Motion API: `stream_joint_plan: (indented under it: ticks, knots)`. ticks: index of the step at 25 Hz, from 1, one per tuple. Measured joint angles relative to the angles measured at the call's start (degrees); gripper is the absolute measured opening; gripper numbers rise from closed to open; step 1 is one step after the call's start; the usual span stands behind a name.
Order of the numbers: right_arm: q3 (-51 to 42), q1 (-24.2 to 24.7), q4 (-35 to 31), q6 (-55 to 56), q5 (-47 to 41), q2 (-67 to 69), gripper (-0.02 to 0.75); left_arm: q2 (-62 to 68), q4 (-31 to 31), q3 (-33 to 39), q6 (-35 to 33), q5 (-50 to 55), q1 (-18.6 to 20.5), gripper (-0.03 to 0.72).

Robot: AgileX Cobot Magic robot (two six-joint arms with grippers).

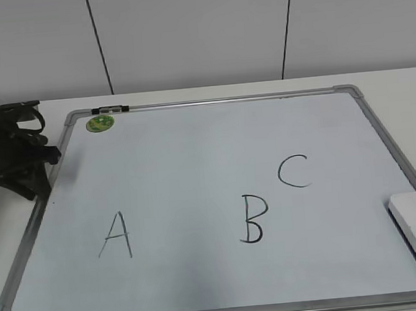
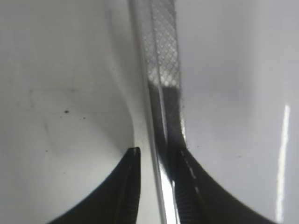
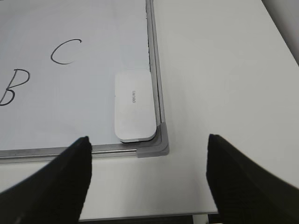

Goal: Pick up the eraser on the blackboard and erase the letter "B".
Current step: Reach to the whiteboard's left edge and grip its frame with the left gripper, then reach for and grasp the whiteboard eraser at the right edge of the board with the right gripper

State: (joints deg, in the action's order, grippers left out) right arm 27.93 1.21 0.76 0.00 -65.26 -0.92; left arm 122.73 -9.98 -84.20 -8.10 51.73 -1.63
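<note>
Ahead of right hand [image 3: 147, 179], spread wide, eraser [image 3: 134, 106] untouched in blackboard [image 3: 150, 150] corner

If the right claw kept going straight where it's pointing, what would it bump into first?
Probably the board's grey corner, with the eraser just beyond. The open right claw has nothing nearer in view, though depth is hard to judge.

The grey frame [image 2: 161, 93] of the blackboard [image 2: 233, 93] is straddled by the left gripper [image 2: 156, 156], one dark fingertip [image 2: 126, 186] seen on each side.
</note>
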Motion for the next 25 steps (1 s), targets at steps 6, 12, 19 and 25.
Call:
stream_joint_plan:
  ticks: [6,12,19,25]
  knots:
    - [0.0,0.0,0.0,0.0,0.0,0.0,0.567,0.0,-0.6,0.0,0.0,0.0,0.0,0.138]
    - [0.0,0.0,0.0,0.0,0.0,0.0,0.567,0.0,-1.2,0.0,0.0,0.2,0.0,0.055]
    - [0.0,0.0,0.0,0.0,0.0,0.0,0.567,0.4,-2.0,-0.4,0.3,0.8,0.0,0.035]
    - [0.0,0.0,0.0,0.0,0.0,0.0,0.567,0.7,-2.0,-1.3,0.3,1.8,0.0,0.034]
